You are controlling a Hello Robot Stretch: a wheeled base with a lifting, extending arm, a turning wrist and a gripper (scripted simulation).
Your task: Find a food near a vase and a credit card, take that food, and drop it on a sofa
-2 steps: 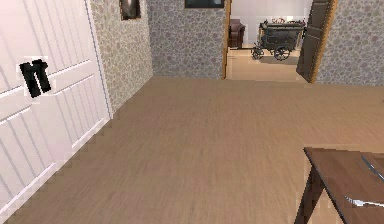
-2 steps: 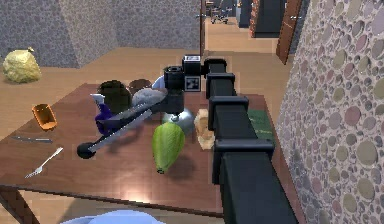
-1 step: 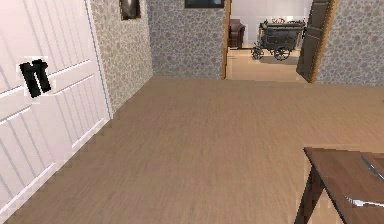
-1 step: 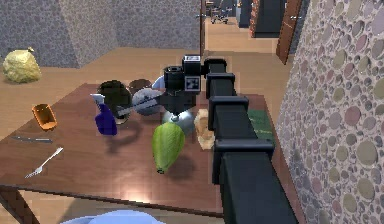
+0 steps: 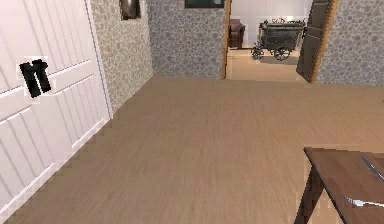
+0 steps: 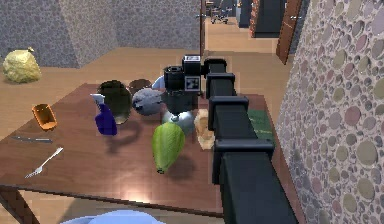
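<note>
Flooring of pale wood planks [image 5: 200,130] is seen across the forward view. White panelled double doors [image 5: 50,100] are set at nine o'clock and an open doorway [image 5: 270,45] at one o'clock. A corner of a dark brown wooden table [image 5: 340,175] is caught at five o'clock. The base is judged to stand alongside it so that the sideways reach covers the tabletop.

In the arm side view the dark square arm bar [image 6: 238,140] is stretched from six o'clock towards twelve over the table [image 6: 100,175]. The gripper [image 6: 172,80] is placed at twelve o'clock among crowded vessels, presumably to work within that cluster. How its fingers are set cannot be told, nor whether anything is held.

A green oblong food [image 6: 168,146], likely the wanted item, lies on the wood at the centre, just beside the arm. A small blue spray bottle [image 6: 105,121] stands at ten o'clock of it. A dark green pot [image 6: 116,98] and a grey-blue rounded kettle [image 6: 148,100] are ranged behind. A flat green piece [image 6: 262,122] lies at three o'clock; whether it is the card cannot be told.
</note>
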